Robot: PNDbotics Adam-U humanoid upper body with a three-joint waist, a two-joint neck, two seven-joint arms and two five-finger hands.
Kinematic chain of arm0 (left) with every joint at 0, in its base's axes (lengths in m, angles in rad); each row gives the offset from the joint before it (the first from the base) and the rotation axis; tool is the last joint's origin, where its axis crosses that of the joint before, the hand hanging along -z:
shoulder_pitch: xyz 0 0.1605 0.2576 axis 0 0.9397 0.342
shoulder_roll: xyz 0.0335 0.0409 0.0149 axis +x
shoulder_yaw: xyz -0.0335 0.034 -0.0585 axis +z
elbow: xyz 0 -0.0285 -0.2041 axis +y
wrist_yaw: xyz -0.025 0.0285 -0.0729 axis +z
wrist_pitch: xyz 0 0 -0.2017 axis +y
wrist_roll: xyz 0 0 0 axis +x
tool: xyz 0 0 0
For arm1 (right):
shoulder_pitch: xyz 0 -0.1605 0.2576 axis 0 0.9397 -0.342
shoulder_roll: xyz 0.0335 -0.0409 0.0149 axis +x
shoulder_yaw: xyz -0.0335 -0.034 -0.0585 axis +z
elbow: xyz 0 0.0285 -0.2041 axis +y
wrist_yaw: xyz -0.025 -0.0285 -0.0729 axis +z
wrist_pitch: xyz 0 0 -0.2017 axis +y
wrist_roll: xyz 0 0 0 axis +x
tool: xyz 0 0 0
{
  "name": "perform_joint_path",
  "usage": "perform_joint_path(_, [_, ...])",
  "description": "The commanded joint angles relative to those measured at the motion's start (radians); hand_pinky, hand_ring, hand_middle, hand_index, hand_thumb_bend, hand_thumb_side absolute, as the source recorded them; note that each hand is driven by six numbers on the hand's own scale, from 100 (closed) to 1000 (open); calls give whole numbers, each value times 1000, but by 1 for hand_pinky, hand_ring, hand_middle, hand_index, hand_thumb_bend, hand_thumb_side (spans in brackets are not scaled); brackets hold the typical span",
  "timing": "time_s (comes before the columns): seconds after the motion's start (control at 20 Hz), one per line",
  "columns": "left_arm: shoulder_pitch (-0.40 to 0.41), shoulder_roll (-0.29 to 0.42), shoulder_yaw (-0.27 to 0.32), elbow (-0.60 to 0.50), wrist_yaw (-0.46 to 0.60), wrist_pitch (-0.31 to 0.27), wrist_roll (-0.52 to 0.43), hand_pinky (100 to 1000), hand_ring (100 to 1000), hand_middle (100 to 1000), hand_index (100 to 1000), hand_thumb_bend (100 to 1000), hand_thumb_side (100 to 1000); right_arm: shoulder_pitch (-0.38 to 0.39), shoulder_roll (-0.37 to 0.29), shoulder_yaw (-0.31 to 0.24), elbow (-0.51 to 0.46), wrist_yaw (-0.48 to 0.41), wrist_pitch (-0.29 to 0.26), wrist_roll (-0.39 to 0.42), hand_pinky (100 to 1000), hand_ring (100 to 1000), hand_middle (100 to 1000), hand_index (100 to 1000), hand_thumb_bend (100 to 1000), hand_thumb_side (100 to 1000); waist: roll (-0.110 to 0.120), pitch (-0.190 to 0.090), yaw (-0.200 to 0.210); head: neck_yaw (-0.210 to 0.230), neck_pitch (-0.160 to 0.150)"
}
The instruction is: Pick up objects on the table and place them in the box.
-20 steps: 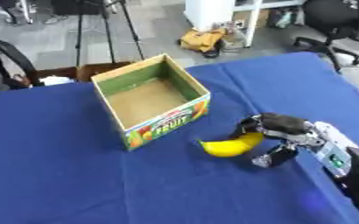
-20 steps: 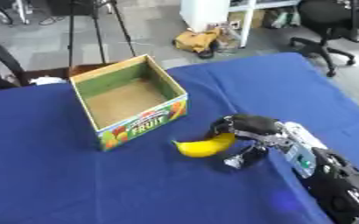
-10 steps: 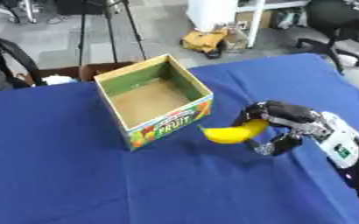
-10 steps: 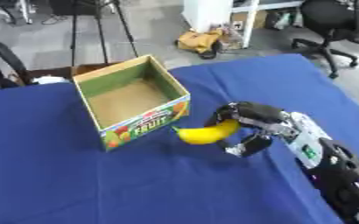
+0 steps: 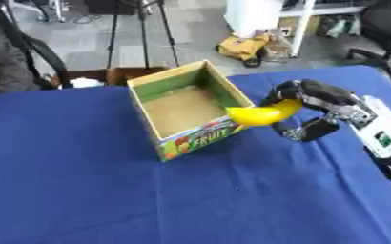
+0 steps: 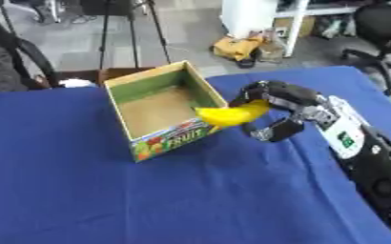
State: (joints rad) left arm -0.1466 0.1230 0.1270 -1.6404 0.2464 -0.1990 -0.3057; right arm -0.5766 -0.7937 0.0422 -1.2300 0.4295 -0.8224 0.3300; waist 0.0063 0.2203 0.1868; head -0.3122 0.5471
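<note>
A yellow banana (image 5: pixel 262 114) hangs in the air at the right rim of the open cardboard fruit box (image 5: pixel 188 110), its left tip just over the box's wall. My right hand (image 5: pixel 309 101) comes in from the right and is shut on the banana's right end, fingers curled over it and the thumb below. The box has a green inner rim, a brown floor and a fruit label on its front; I see nothing inside it. My left hand shows in neither view.
The blue cloth table (image 5: pixel 107 190) spreads wide to the left and in front of the box. Beyond its far edge are a tripod (image 5: pixel 140 33), office chairs (image 5: pixel 386 28) and clutter on the floor. A dark-clothed person (image 5: pixel 7 62) sits at the far left.
My right hand has lifted the banana off the cloth and carried it up and left to the box's right rim. The camera view has also shifted.
</note>
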Motion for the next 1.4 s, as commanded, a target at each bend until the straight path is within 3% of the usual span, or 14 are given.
perform_joint_path(0.05, [-18, 14, -10, -18, 4, 2, -11, 489, 732, 479, 518, 254, 1000, -33, -48, -24, 24, -7, -13, 12, 592, 584, 587, 701, 100, 202, -6, -10, 19, -13, -26])
perform_joint_path(0.6, [-46, 11, -37, -26, 19, 11, -38, 489, 732, 478, 518, 253, 1000, -79, -54, -46, 147, 70, -9, -37, 601, 617, 612, 722, 100, 199, -29, 4, 147, -50, -82])
perform_joint_path(0.8, [-50, 6, -40, -28, 20, 10, -43, 489, 732, 478, 517, 251, 1000, -87, -49, -46, 172, 115, -12, -58, 623, 689, 696, 781, 100, 200, -30, 15, 178, -68, -95])
perform_joint_path(0.85, [-49, 5, -41, -29, 20, 9, -44, 489, 732, 478, 517, 251, 1000, -89, -48, -46, 177, 126, -13, -65, 625, 696, 705, 787, 100, 200, -29, 17, 181, -71, -97])
perform_joint_path(0.9, [-49, 4, -41, -29, 20, 8, -44, 489, 732, 478, 517, 250, 1000, -90, -46, -45, 178, 134, -15, -71, 664, 754, 786, 839, 100, 200, -27, 19, 184, -73, -98])
perform_joint_path(1.05, [-50, 2, -42, -29, 19, 7, -46, 488, 732, 478, 517, 249, 1000, -93, -44, -42, 171, 146, -20, -92, 703, 791, 841, 870, 100, 201, -24, 24, 185, -77, -97])
perform_joint_path(1.35, [-50, 0, -41, -28, 18, 7, -46, 488, 733, 478, 517, 250, 1000, -84, -40, -35, 138, 140, -26, -120, 677, 774, 819, 865, 100, 208, -20, 25, 161, -74, -95])
perform_joint_path(1.4, [-50, -1, -41, -28, 22, 6, -46, 488, 732, 478, 517, 251, 1000, -80, -40, -34, 128, 131, -28, -123, 666, 766, 813, 861, 100, 276, -19, 24, 153, -74, -95])
